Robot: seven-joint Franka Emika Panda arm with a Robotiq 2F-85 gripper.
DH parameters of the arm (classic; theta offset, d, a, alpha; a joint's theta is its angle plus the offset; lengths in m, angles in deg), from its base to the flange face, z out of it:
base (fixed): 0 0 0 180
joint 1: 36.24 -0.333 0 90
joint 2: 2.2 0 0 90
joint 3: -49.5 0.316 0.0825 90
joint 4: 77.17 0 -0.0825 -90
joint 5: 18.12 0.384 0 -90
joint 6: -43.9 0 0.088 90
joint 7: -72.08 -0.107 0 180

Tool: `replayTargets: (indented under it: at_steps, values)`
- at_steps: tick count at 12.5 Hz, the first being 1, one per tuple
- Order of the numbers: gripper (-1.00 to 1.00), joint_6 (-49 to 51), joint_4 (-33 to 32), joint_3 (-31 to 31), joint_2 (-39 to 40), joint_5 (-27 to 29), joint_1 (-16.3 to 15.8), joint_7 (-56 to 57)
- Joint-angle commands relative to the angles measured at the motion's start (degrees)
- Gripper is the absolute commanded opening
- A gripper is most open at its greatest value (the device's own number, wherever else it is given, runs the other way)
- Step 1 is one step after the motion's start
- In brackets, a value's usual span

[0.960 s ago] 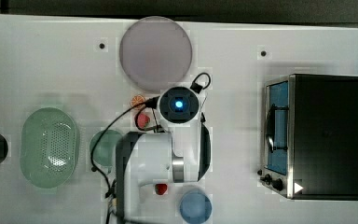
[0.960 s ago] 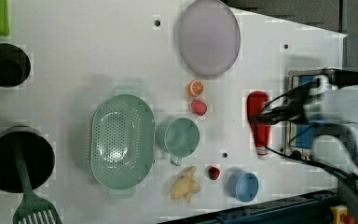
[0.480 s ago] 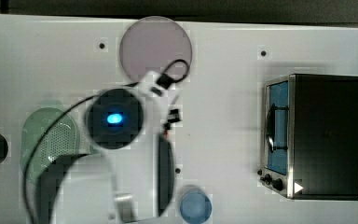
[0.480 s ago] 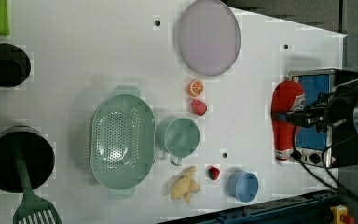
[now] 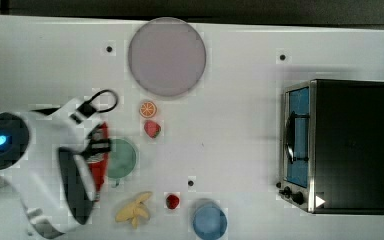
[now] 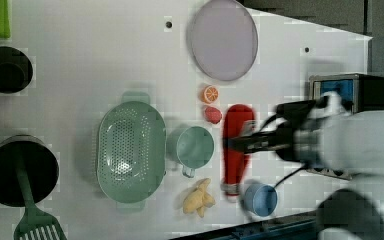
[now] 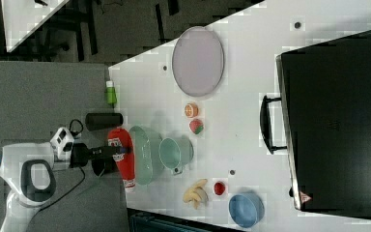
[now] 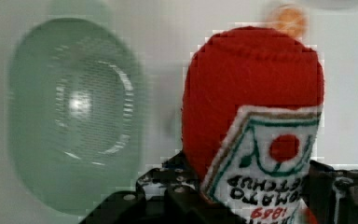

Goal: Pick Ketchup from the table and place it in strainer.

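Above the desk [image 6: 80,60], the claw [image 6: 242,142] holds the ketchup [image 6: 236,145] tight around its middle. It hangs in the air beside the green cup [image 6: 194,147], near the strainer [image 6: 130,150].

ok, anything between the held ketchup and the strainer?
Nothing visible blocks it. The claw carries the red squeeze ketchup bottle in the air, beside the pale green oval plastic strainer. The small darker green cup sits on the strainer's far side in the right view.
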Motion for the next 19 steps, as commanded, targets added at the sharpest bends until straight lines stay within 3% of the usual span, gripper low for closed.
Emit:
replayTargets:
  at_steps: [1, 6, 7, 10, 14, 19]
  values:
    - [0.22, -8.51, -0.76, 4.14, 4.71, 0.47, -1.78, -17.41]
    - [0.22, -24.14, -0.92, 7.97, 18.71, -1.28, -4.28, -26.17]
    - [0.31, -26.71, -0.92, 7.56, 21.16, -2.14, -4.91, -26.85]
    - [0.95, -31.71, -0.87, 6.60, 26.41, -4.98, -5.46, -27.06]
    - [1.00, -29.64, -0.70, 6.23, 20.24, -4.57, -3.66, -34.28]
    - [1.00, -17.55, 0.87, 4.31, 2.67, -3.57, 3.49, -35.36]
